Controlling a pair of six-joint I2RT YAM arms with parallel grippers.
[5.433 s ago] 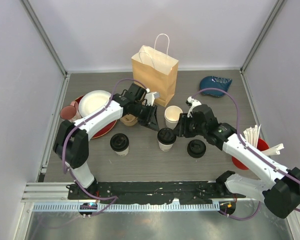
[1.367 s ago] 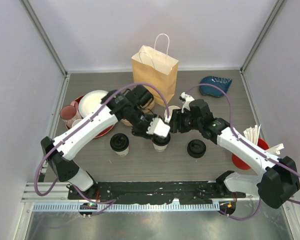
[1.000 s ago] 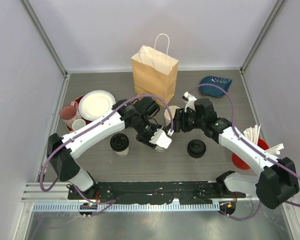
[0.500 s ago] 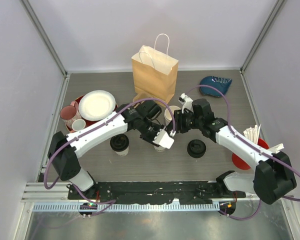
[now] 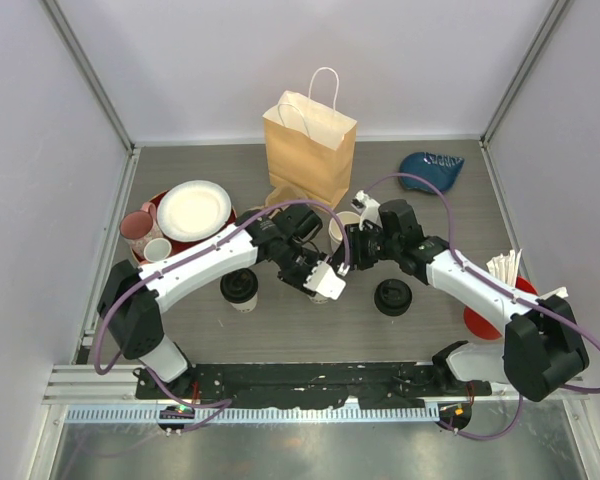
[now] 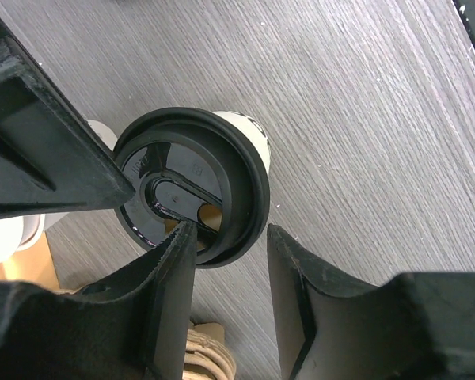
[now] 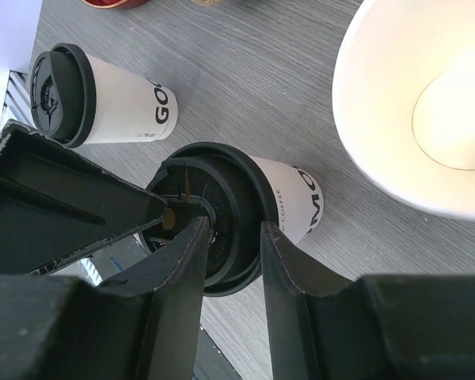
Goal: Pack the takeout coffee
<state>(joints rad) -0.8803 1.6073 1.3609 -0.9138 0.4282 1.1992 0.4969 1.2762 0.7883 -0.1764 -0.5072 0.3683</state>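
Reaching inward, left gripper (image 5: pixel 326 280) and right gripper (image 5: pixel 350 254) nearly touch; first lidded cup (image 5: pixel 239 287) stands left of both. Left wrist: narrow jaws straddle the second lidded cup's (image 6: pixel 191 184) lid rim. Right wrist: narrow jaws over the same lid, contact unclear.

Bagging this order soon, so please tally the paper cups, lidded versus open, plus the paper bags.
Lidded paper cups: 2
Open paper cup: 1
Brown paper bag: 1
Total: 4
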